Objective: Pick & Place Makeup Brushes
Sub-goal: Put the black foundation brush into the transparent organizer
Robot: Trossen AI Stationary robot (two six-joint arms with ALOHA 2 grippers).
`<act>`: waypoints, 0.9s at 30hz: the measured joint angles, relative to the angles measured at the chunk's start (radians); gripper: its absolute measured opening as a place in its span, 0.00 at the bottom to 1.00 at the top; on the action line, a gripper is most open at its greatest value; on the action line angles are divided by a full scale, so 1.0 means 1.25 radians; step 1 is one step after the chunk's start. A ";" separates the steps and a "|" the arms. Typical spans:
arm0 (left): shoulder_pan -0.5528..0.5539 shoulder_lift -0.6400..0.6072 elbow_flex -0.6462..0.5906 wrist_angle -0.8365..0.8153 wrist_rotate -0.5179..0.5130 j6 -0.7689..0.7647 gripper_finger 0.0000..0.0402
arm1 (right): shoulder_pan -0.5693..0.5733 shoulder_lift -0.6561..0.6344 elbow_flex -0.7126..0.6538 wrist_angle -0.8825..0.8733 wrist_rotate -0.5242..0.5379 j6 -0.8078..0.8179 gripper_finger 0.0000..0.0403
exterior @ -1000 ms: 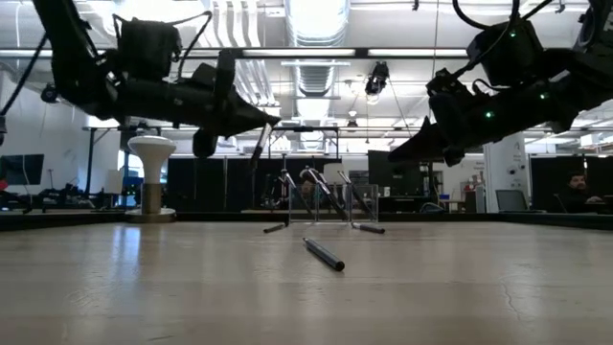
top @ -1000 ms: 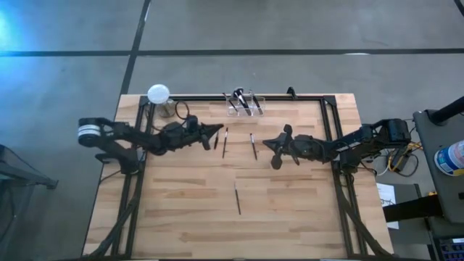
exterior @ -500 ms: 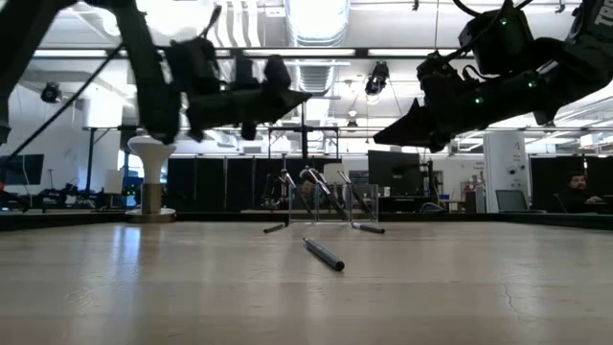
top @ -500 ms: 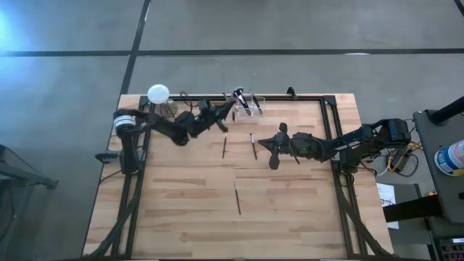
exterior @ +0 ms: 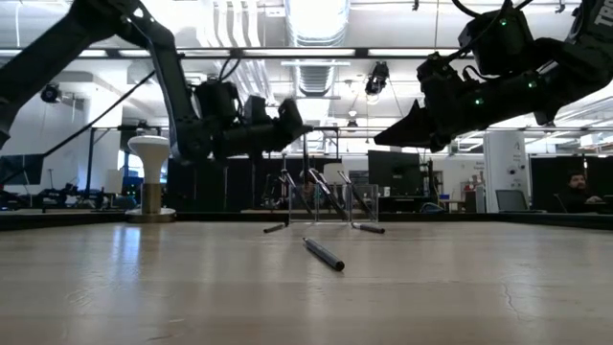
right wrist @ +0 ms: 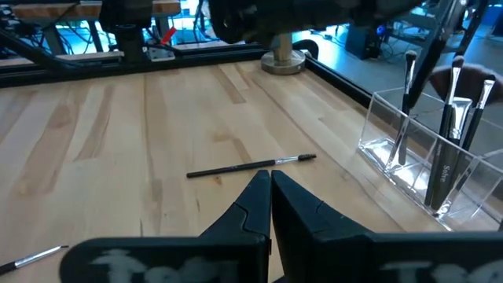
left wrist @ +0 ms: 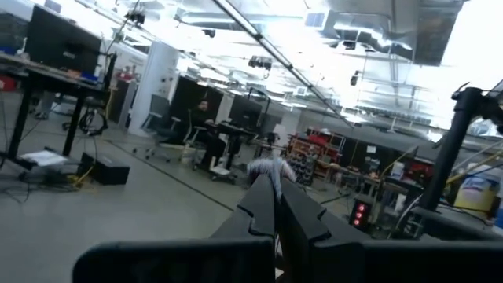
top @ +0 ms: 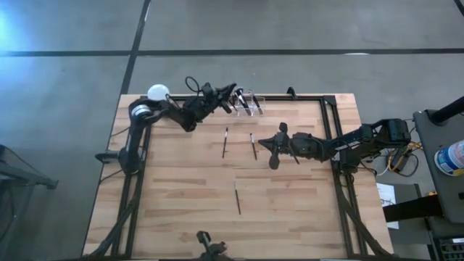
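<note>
We note the left gripper [top: 230,93] at the far edge of the table [top: 181,210], raised above the wood and just left of the clear holder [top: 250,107]. Its fingers [left wrist: 271,208] are pressed together; from the left wrist view a pale tuft shows at their tip, and we cannot tell whether a brush is pinched there. The right gripper [top: 275,145] hangs over the table's middle right, off the surface, its fingers [right wrist: 267,196] closed on nothing.

The makeup brushes are in two groups. Several stand tilted in the clear holder [right wrist: 416,169] against the far rail [top: 304,96], dark handles down, heads up. Three lie loose on the wood: one brush [top: 225,142] left of centre, a second brush [top: 253,145] just beside the right gripper's tip, and a third brush [top: 237,199] nearer us, well apart from both. In the low view the third brush [exterior: 324,253] lies alone in the foreground.

The white ball-topped stand [top: 158,93] sits at the far left corner, close behind the left arm. A black frame runs along the left, right and far edges. The near half of the table around the third brush is open wood; the tightest spot is the far edge between stand, left gripper and holder.
</note>
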 joint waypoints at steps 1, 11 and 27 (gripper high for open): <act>0.001 0.009 0.006 0.000 0.001 -0.008 0.00 | 0.000 0.000 0.000 0.000 0.000 0.000 0.02; 0.004 0.022 0.010 -0.018 0.001 -0.035 0.03 | -0.005 0.000 0.000 0.001 0.000 -0.007 0.02; 0.006 0.021 0.009 -0.098 0.002 -0.068 0.08 | -0.012 0.000 0.011 0.000 -0.001 -0.004 0.02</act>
